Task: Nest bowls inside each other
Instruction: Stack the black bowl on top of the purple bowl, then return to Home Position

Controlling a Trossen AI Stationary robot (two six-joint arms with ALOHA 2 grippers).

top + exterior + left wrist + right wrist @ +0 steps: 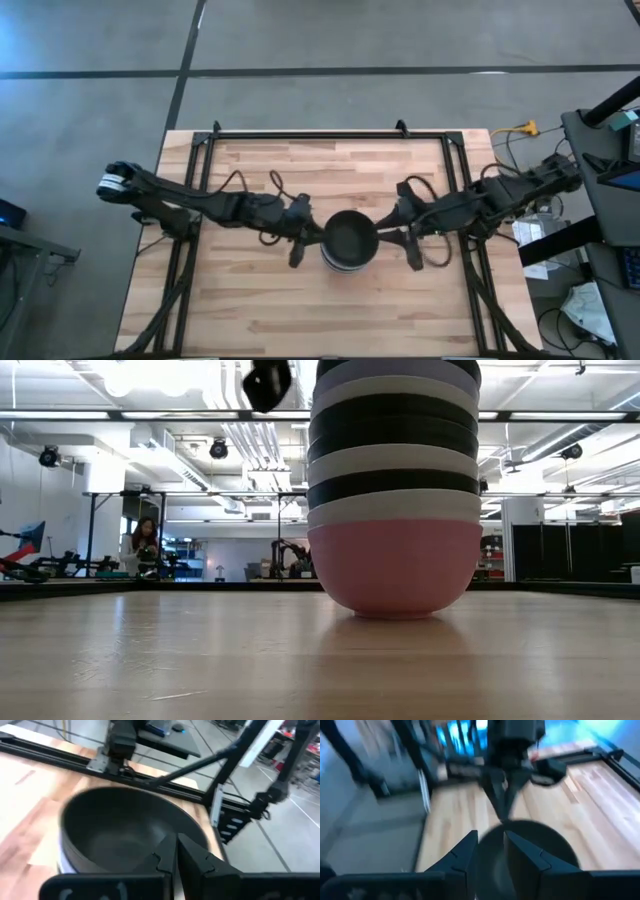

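Observation:
The bowls stand as one nested stack (348, 243) at the table's middle. In the low view the stack (395, 490) rests on the pink bowl (395, 570), with white and black bowls above it. A lavender one is near the top, and the top itself is cut off. The uppermost bowl is black (115, 835). My left gripper (312, 236) is shut at that bowl's left rim, fingers pointing mostly sideways. My right gripper (386, 238) is open by a narrow gap (491, 852) at the bowl's right rim. My left gripper has its shut fingertips (506, 816) at the top black bowl's left rim (517, 822), coming mostly sideways from the table's left; I cannot tell whether they touch it. My right gripper is over the right rim, which its own fingers hide; whether it touches cannot be told.
A black frame rail (330, 133) runs along the table's far edge and sides. Bare wood (330, 310) lies on the near and far sides of the stack. Cables and equipment (600, 190) sit off the right edge. A person (143, 545) is far back in the room.

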